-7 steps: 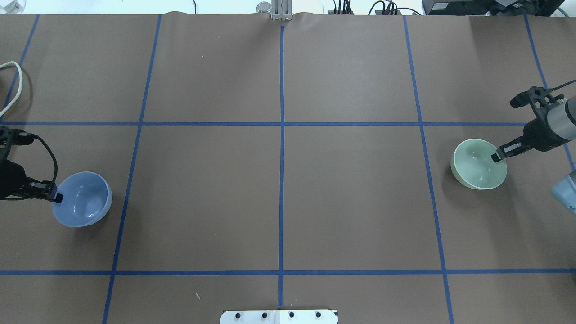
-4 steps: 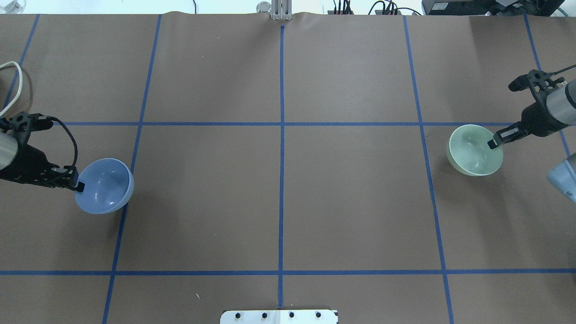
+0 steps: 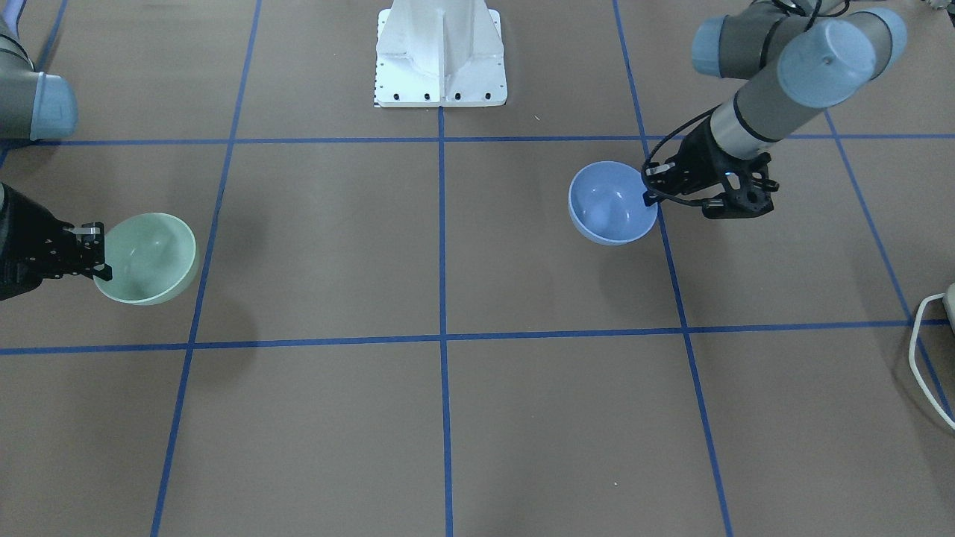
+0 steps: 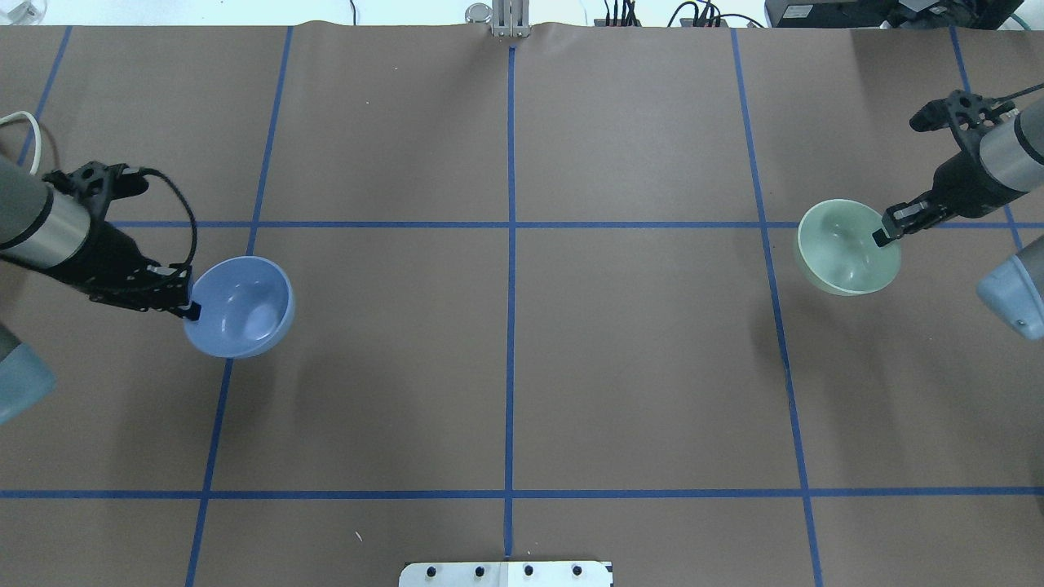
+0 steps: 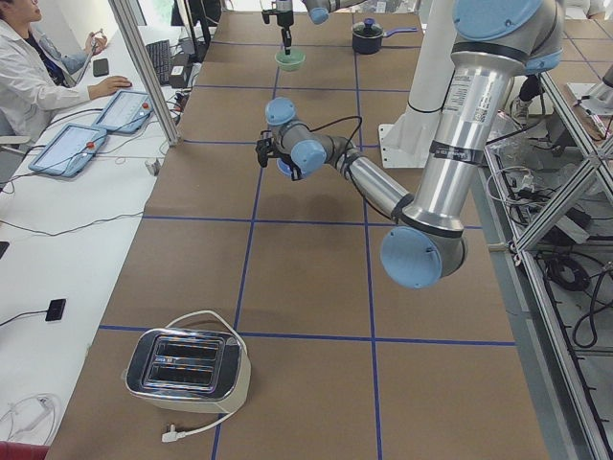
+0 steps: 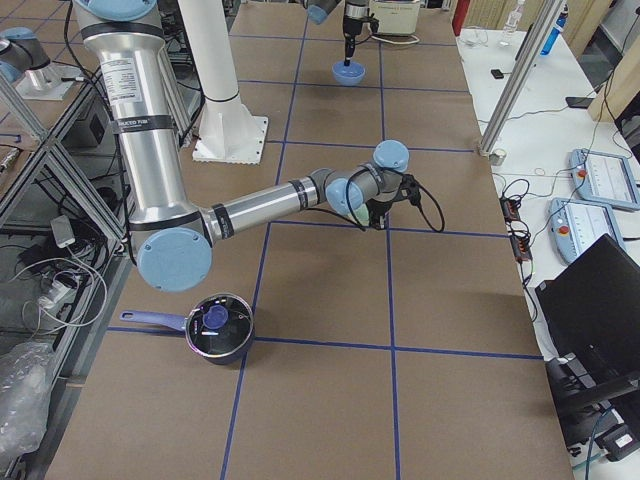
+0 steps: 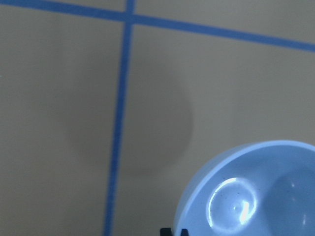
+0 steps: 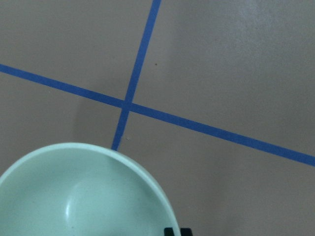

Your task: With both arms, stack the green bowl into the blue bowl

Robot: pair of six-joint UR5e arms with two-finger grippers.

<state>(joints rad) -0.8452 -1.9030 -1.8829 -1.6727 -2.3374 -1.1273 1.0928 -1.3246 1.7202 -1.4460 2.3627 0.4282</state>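
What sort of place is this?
Probably a robotics lab: a table taped with a blue grid, a left gripper holding a blue bowl, a right gripper a green bowl, and a white-coated person at a side desk.

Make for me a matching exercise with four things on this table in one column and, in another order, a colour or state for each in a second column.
Column A
1. blue bowl
2. green bowl
3. toaster
4. pot

Column B
a. dark and covered
b. rim pinched by the right gripper
c. silver and white
d. rim pinched by the left gripper

Pairs: 1-d, 2-b, 3-c, 4-a
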